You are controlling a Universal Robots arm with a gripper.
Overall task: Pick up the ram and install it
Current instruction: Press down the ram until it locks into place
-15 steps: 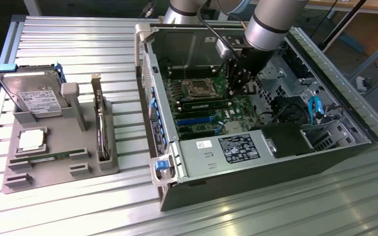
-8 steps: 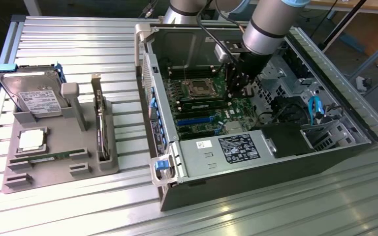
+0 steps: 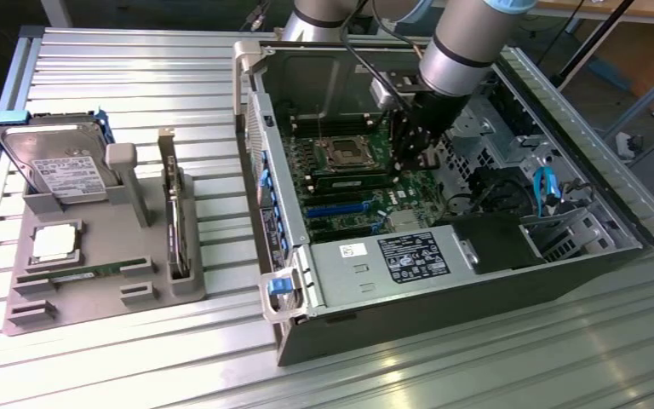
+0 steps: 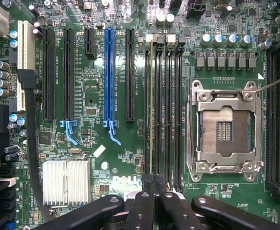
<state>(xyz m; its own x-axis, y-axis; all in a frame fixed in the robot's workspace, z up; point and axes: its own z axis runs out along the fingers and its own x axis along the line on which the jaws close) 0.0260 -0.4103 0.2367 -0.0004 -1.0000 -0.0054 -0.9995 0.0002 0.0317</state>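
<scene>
Your surface is a ribbed aluminium top, long parallel slats with a dull shine, and past its far edge the room shows a dark floor and a wooden panel. On it lies an open computer case, grey sheet metal, and, well off to the side of your tool, a grey moulded tray.

Your tool is down inside the case, over the green board. In the wrist view its black fingers stand pressed narrow together, right over the bank of long black memory slots. One ram, a thin green stick seen edge-on, stands in the slot just ahead of the fingertips; whether the fingers grip it or merely touch its end, you cannot tell.

Beside the slots, a step away from your tool, sits the square processor socket, a shiny steel frame around a field of fine pins. On the tool's other side run long black and blue card slots, and closer to the tool on that side, a finned silver heatsink.

Back on the tray, the second ram stands on edge in its slotted holders, a narrow green strip. Beside it rests a square silver processor, and a labelled silver drive leans upright at the tray's far end.
</scene>
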